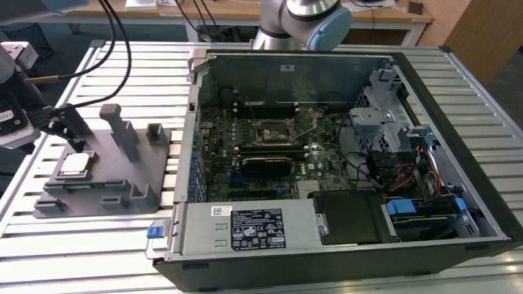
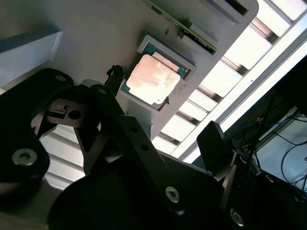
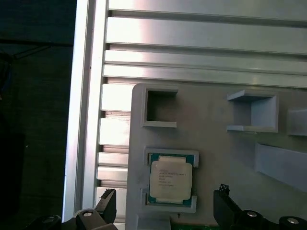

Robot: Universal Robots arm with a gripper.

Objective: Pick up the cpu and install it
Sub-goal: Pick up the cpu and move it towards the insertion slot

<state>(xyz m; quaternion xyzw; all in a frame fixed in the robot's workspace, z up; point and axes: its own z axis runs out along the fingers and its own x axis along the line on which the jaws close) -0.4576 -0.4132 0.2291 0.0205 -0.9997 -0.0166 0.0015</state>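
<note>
Spread black claw (image 3: 165, 190) hovers above the small, flat, silver-topped square cpu (image 3: 171, 179).
Best approach, I judge: come down centred and square to the chip's edges, clear of the grey moulded holder (image 3: 211, 143).

Print on cpu (image 3: 171, 179) too small to read.

Here's the arm (image 1: 304, 21): its grey-and-blue joint stands at the far side in the exterior view. The reach ends at that view's left, where the pale wrist (image 1: 10, 86) hangs low. Below it the black gripper (image 1: 70, 136) points downward, tilted a touch toward the exterior view's right. Jaws are spread wide. In the first wrist view the 2 dark fingers (image 3: 108, 203) stand well apart, tips about level. The second wrist view looks past the bolted gripper body along 1 angled finger.
</note>
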